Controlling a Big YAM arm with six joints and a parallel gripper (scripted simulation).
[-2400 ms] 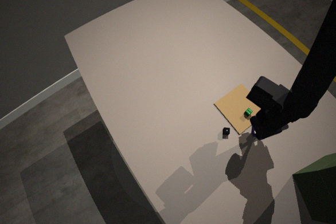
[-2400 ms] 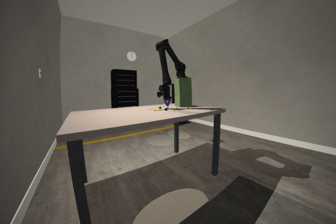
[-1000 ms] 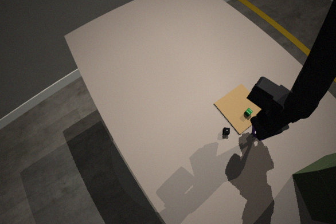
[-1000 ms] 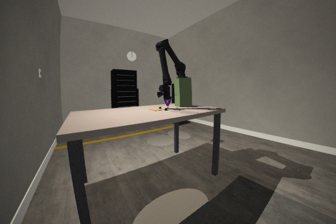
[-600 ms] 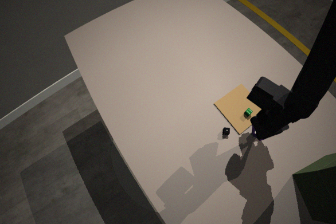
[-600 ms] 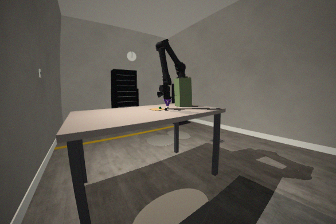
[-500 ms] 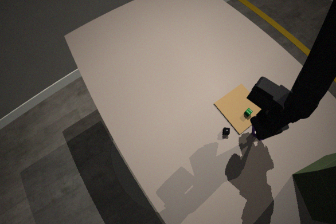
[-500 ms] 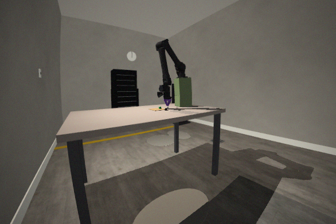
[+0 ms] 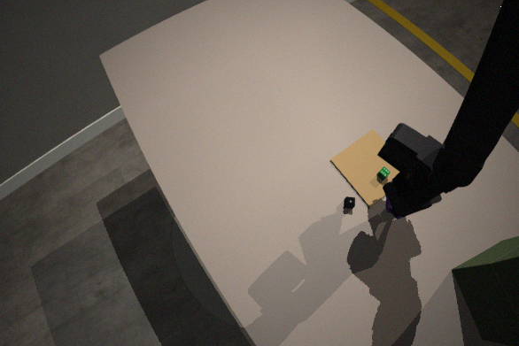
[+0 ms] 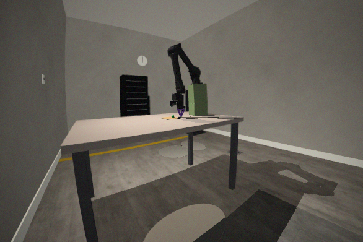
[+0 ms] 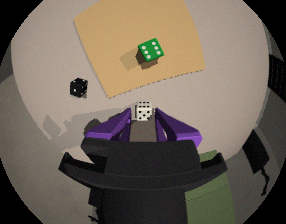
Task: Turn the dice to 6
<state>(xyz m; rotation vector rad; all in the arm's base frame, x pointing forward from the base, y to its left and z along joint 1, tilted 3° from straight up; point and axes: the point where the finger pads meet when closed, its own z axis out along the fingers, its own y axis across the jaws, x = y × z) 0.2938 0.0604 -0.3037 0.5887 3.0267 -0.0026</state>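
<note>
The green die (image 9: 383, 173) (image 10: 173, 116) (image 11: 151, 49) lies on the tan mat (image 9: 354, 160) (image 11: 99, 40) with six pips up. The white die (image 11: 143, 111) is off the mat, just beyond its near edge, between the fingertips of my gripper (image 11: 143, 111) (image 10: 181, 117). A narrow gap shows on each side of it, so the gripper is partly open and not closed on it. One visible face has five pips, the face toward the mat seems to have six; I cannot tell which is up. The black die (image 9: 349, 203) (image 11: 79, 87) lies on the table beside the mat.
The green arm base (image 9: 491, 284) (image 10: 198, 99) stands behind the gripper on the table (image 9: 248, 89) (image 10: 124, 127). The wrist camera body hangs over the mat's side in the top view. Arm shadows fall across the table near the black die.
</note>
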